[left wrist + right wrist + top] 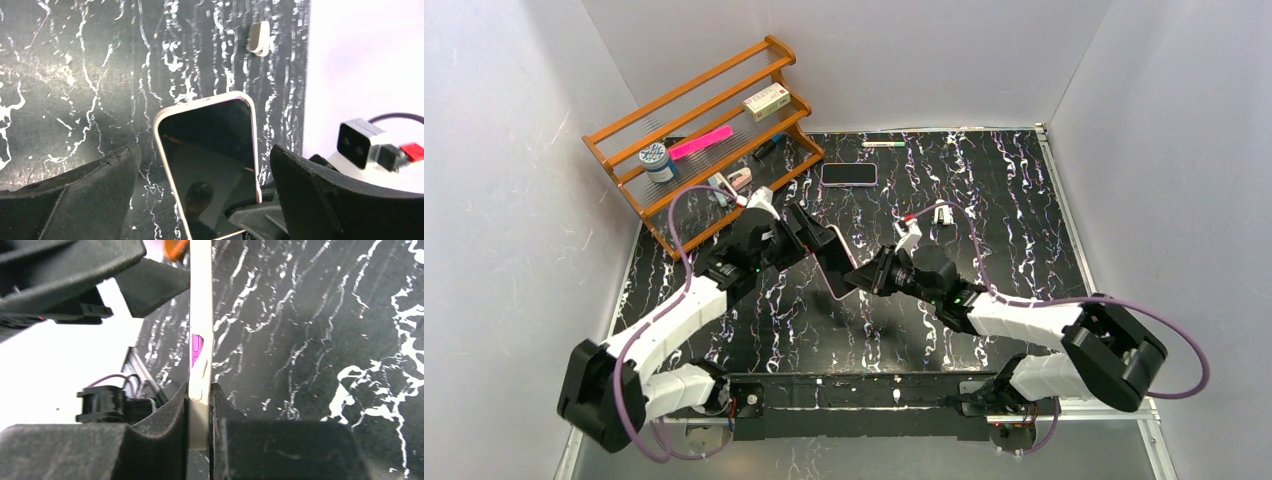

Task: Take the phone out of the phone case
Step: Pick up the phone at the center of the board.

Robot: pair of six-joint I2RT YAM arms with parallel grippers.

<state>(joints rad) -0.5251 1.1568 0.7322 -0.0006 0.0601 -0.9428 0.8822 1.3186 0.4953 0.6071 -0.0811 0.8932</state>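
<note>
1. The cream phone case (pixel 835 262) hangs in the air over the middle of the marbled table (pixel 1024 220), tilted on edge between the two arms; the phone (pixel 210 165) sits inside it, its dark screen framed by the case rim along the top and both sides.
2. The right gripper (pixel 201 405) is nearly closed, its pads pinching the thin edge of the case; a strip of magenta shows through a side cutout, so the handset looks seated there too.
3. The left gripper (pixel 205 192) is spread wide, one finger on either side of the case's upper end; from what I can see it touches neither side and has hold of nothing.
4. By my reckoning only the lifting and bracing are done; the separation itself is all left, since a corner of the case must be peeled back and the phone worked free.
5. Another dark phone (pixel 849 174) lies flat near the back, beside the wooden rack (pixel 694 110); it is well apart from all this.
</note>
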